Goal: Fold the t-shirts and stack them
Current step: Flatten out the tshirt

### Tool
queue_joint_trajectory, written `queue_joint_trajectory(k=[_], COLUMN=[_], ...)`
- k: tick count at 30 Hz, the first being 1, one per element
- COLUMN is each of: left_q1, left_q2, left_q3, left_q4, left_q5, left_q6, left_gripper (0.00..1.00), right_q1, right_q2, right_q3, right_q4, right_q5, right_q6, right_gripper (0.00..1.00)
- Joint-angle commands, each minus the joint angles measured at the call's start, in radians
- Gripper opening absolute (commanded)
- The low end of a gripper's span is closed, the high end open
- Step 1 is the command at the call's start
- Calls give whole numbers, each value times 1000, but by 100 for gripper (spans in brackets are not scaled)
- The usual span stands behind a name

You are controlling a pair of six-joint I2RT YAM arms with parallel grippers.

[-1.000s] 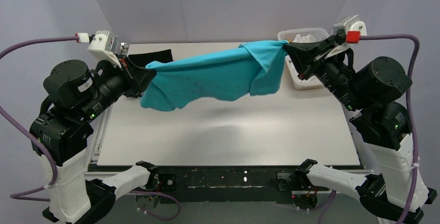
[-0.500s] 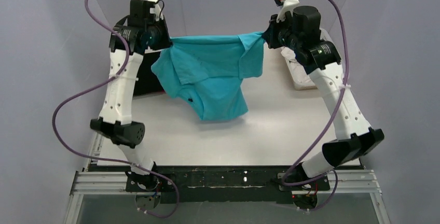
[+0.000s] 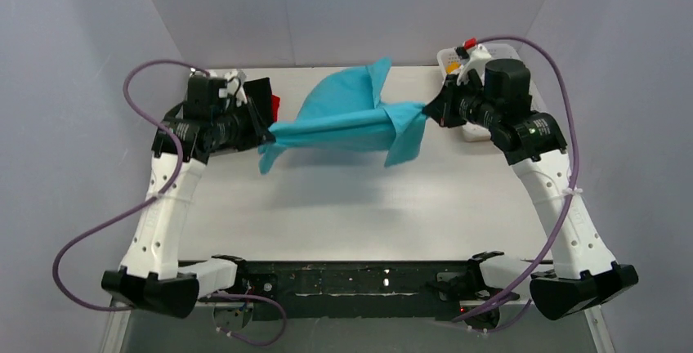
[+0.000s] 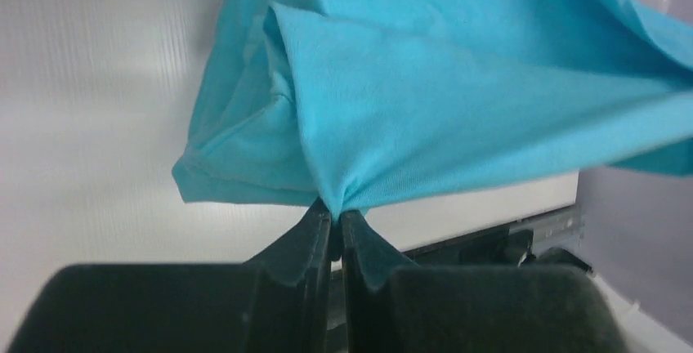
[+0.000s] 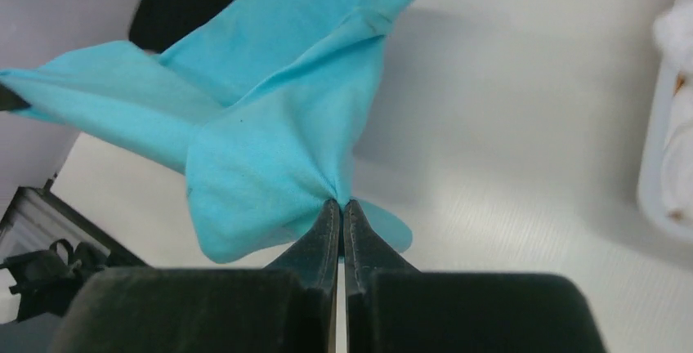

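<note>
The turquoise-blue t-shirt (image 3: 347, 116) hangs stretched between my two grippers above the far half of the table, its back part trailing toward the far edge. My left gripper (image 3: 266, 131) is shut on its left end, the cloth (image 4: 458, 100) bunched at the tips of my left gripper (image 4: 335, 210). At the other end my right gripper (image 3: 431, 112) is shut on the shirt (image 5: 278, 140), pinched at the tips of my right gripper (image 5: 342, 203). A folded black t-shirt (image 3: 260, 96) and a red one (image 3: 275, 108) lie behind the left gripper, mostly hidden.
A white mesh basket (image 3: 459, 59) with white cloth stands at the far right, behind the right arm; its rim (image 5: 654, 165) shows in the right wrist view. The white table (image 3: 359, 206) runs to the black front rail (image 3: 359, 275).
Both arms came down from a high far hold. The shirt, hanging long half a second ago, now lies nearly level between the grippers, still well above the far table.
</note>
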Motion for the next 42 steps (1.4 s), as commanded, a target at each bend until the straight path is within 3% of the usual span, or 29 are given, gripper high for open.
queue_joint_trajectory(k=[1, 3, 4, 5, 10, 13, 14, 18, 22, 26, 29, 33, 37, 42], left_q1=[-19, -51, -67, -81, -97, -97, -97, -97, -91, -63, -58, -29, 43, 50], left_q2=[-215, -289, -316, -336, -402, -394, -381, -269, -145, -49, 23, 117, 199, 245], left_q3=[-458, -677, -746, -802, -876, -843, -843, -838, -826, -803, -759, -706, -666, -676], left_q4=[-25, 23, 29, 26, -73, -177, -186, -191, -144, -54, -7, 34, 50, 103], left_q5=[95, 146, 177, 191, 101, -3, -21, -31, -56, -43, -50, -100, -34, 38], left_q6=[-142, -199, -217, -236, -260, -247, -248, -271, -285, -286, -286, -247, -225, -217], left_gripper=[19, 74, 93, 98, 98, 98, 98, 98, 98, 98, 98, 98, 98, 98], right_q1=[-53, -80, -96, -109, -121, -121, -121, -108, 56, 223, 283, 283, 239, 140], right_q2=[-21, -10, 15, 48, 214, 235, 226, 144, 48, 89, 174, 295, 417, 539], right_q3=[-276, -372, -403, -421, -371, -347, -355, -430, -539, -601, -621, -609, -566, -482], right_q4=[-135, -146, -163, -184, -256, -270, -263, -193, -91, 3, 69, 119, 141, 158], right_q5=[29, 34, 50, 84, 352, 409, 414, 351, 316, 230, 173, 193, 196, 176], right_q6=[129, 130, 136, 150, 218, 230, 233, 207, 129, 177, 227, 251, 241, 200], right_gripper=[1, 1, 1, 5, 55, 73, 75, 77, 78, 78, 77, 77, 77, 76])
